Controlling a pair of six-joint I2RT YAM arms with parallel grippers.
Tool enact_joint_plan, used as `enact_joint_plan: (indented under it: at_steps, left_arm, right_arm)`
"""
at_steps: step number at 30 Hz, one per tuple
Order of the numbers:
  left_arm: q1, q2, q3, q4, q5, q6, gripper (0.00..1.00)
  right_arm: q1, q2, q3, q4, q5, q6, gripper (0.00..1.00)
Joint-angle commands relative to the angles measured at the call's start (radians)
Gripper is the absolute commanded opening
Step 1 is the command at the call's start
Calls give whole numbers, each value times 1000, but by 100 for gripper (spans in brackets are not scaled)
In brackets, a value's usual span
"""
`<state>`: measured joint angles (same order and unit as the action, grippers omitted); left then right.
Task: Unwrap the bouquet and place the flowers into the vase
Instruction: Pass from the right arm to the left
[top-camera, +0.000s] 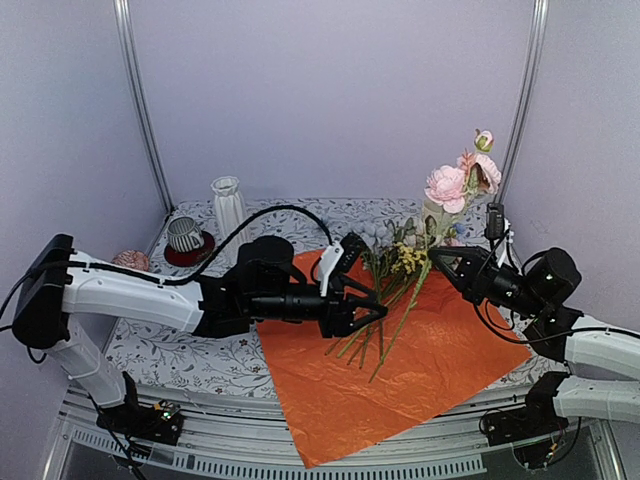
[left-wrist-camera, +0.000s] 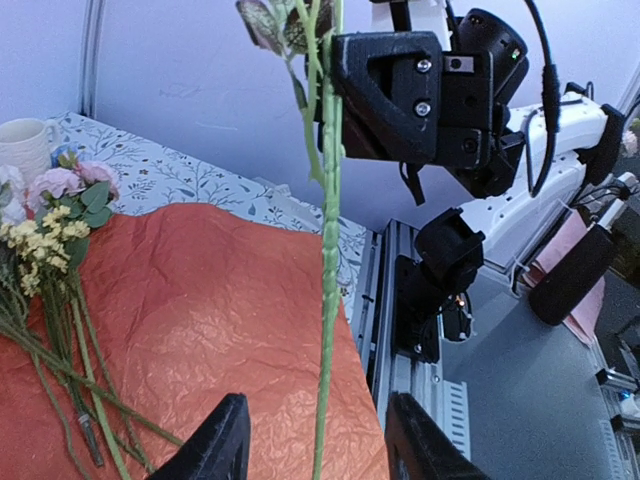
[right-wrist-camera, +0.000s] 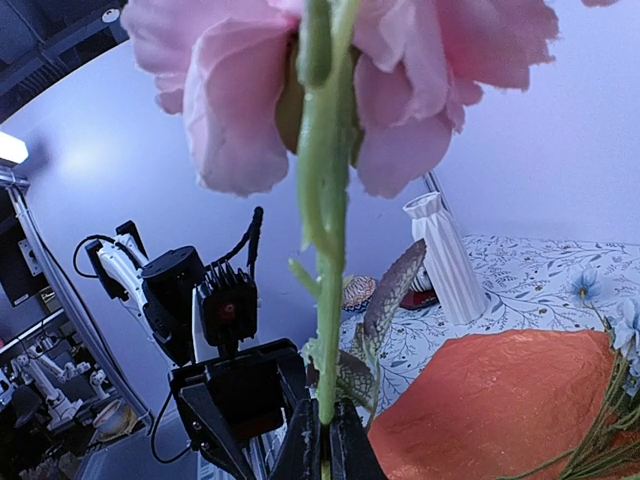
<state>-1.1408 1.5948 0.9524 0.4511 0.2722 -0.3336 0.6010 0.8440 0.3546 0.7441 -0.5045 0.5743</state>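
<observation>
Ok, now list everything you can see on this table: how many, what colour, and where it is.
wrapping paper: one, orange, spread flat at the near centre of the table
loose flowers: a bunch, yellow, pale blue and pink on green stems, lying on the paper
pink flower: one, pink with a green stem, held upright above the paper on the right
vase: one, white and ribbed, back left
striped cup: one, grey, on the saucer near the vase
saucer: one, red, under the cup
mug: one, cream, beyond the flower heads
small object: one, pinkish, far left; cannot tell what
tablecloth: one, white with a floral print
left gripper: one, black, open over the stems
right gripper: one, black, shut on the pink flower's stem
</observation>
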Motion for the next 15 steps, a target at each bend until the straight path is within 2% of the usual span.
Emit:
enact_joint_plan:
  at_steps: [1, 8, 15]
  left_arm:
    - [-24, 60, 91, 14, 62, -8, 48]
    - [-32, 140, 182, -6, 89, -8, 41]
    - [-33, 188, 241, -2, 110, -8, 28]
  right_arm:
    - [29, 17, 48, 67, -14, -34, 3]
    - [42, 36, 43, 83, -3, -39, 3]
    - [50, 49, 38, 100, -8, -36, 3]
